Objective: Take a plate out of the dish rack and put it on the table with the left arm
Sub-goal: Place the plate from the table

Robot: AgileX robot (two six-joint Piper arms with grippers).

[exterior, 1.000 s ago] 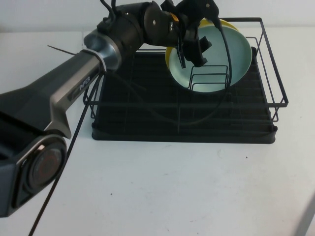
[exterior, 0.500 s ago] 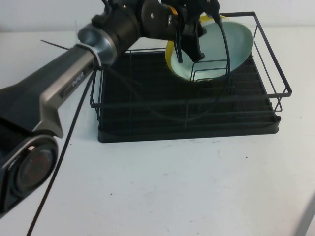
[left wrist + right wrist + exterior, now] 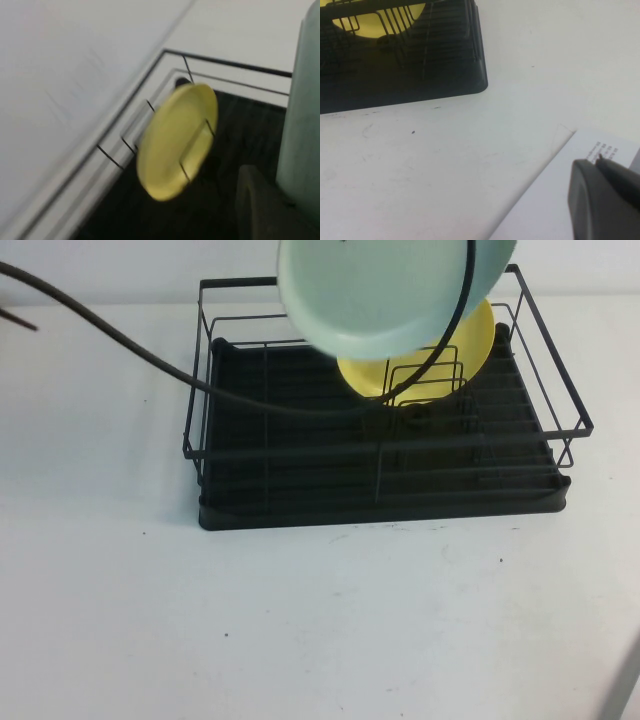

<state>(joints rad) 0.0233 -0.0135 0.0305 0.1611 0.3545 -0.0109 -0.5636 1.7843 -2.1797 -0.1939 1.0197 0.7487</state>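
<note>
Most of the left arm is out of shot in the high view, only its black cable [image 3: 150, 355] loops across from 9 o'clock toward 1 o'clock. The mint-green plate [image 3: 385, 290] hangs up at 12 o'clock, close to the camera and cut off by the top edge, lifted clear above the dish rack [image 3: 380, 475] and covering part of the yellow plate [image 3: 440, 360].

In the left wrist view the left gripper [image 3: 265, 210] is just a dark blurry finger at the edge, sitting right against the green plate's rim [image 3: 300, 115]. It looks clamped on the plate, though only that one finger shows.

The right gripper [image 3: 607, 200] is a single dark chunk in its own camera, low over the table [image 3: 320, 640] near a white sheet of paper [image 3: 545, 210]. Can't tell if it's open or closed.

Count: two plates, one green in the air, one yellow standing upright in the wire dividers [image 3: 425, 385] at the rack's far side. One rack, with its black tray, sitting on the table.
</note>
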